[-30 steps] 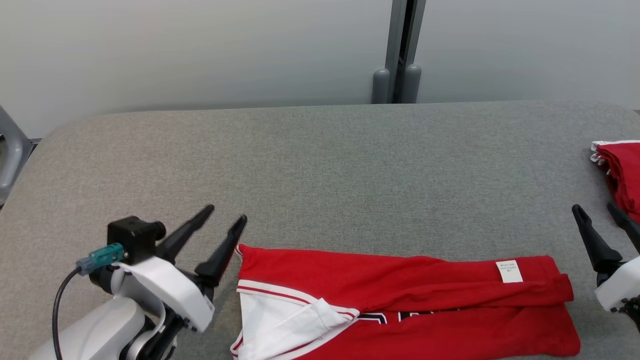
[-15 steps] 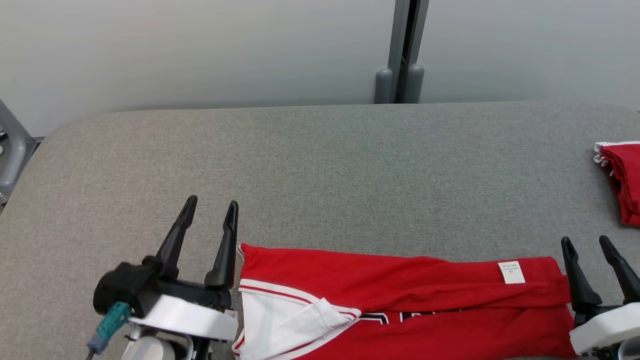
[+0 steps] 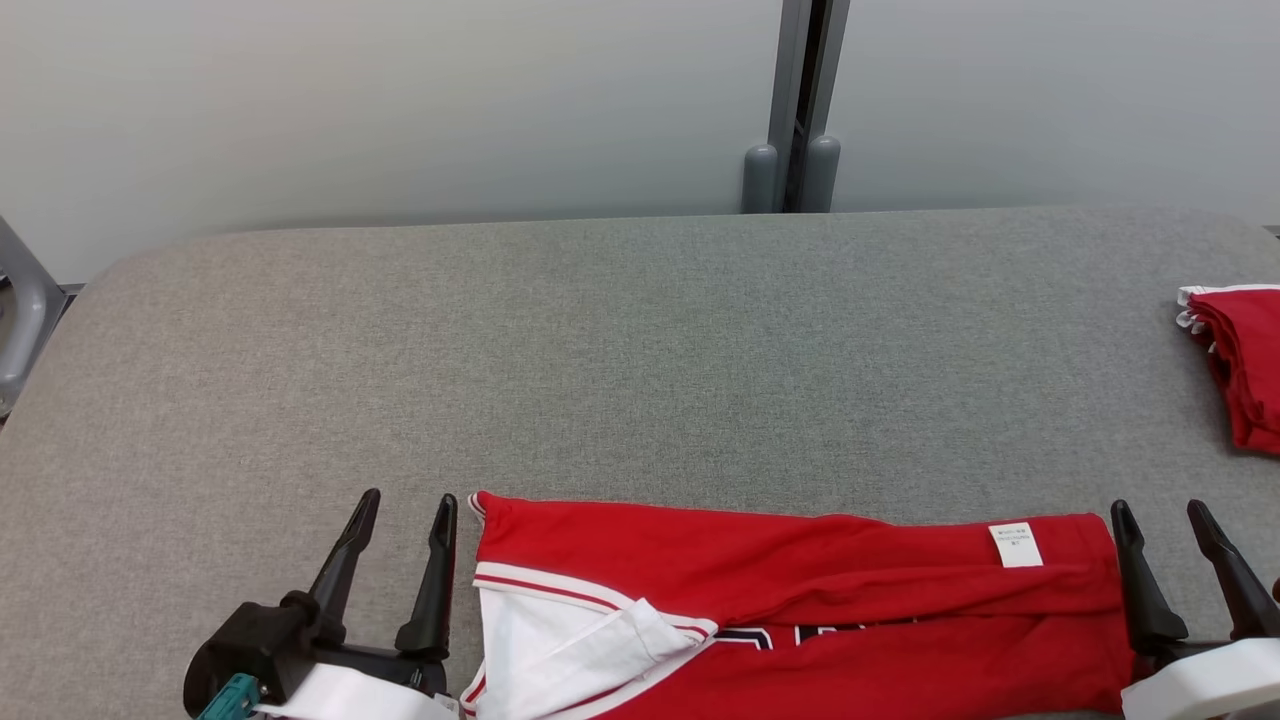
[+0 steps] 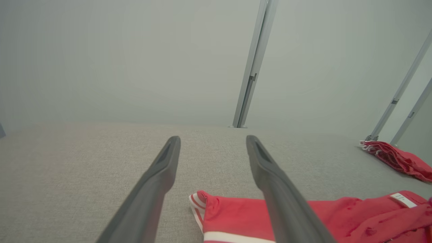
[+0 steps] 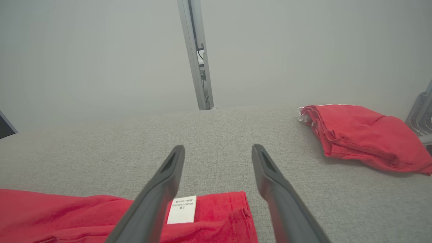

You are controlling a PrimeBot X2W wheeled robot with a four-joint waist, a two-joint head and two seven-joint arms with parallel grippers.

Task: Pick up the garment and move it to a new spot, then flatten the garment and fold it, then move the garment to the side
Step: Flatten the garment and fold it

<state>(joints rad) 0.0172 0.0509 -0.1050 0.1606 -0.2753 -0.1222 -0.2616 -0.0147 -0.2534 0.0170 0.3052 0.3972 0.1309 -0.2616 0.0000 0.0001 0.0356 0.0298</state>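
One folded garment (image 3: 800, 580), one spare garment (image 3: 1245, 370), two empty grippers.
Head view: garment on the table (image 3: 640, 350), near edge; left gripper (image 3: 410, 496) and right gripper (image 3: 1158, 506) parted beside its ends. Left wrist view: both garments. Right wrist view: one white label (image 5: 181, 209).

The table (image 3: 640, 330) is covered in grey woven cloth, matt and slightly rough. The garment (image 3: 800, 590) is soft red cloth, matt, with white trim and a smooth white label (image 3: 1015, 545). The left hand (image 3: 408, 498) and right hand (image 3: 1157, 507) are dark matt plastic. The post (image 3: 800, 100) looks like smooth grey metal.
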